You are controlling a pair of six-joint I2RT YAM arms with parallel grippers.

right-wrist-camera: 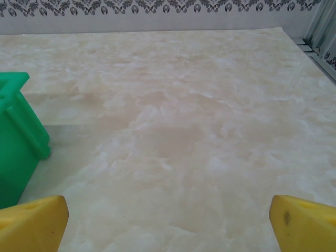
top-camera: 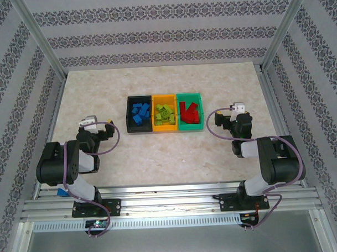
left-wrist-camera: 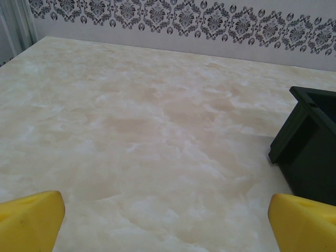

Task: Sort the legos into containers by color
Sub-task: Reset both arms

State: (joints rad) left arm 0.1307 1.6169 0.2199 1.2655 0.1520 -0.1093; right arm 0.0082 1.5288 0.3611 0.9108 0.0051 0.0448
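Three containers stand in a row at mid-table: a black bin holding blue legos, an orange-yellow bin holding lime green legos, and a green bin holding red legos. My left gripper is held low above the table to the left of the row, open, with nothing between its yellow fingertips. The black bin's corner is at that view's right edge. My right gripper sits to the right of the row, open and empty. The green bin's corner is at its view's left.
The marble-look tabletop is bare around the bins. Metal frame posts and patterned walls enclose the table on three sides. An aluminium rail carries both arm bases at the near edge.
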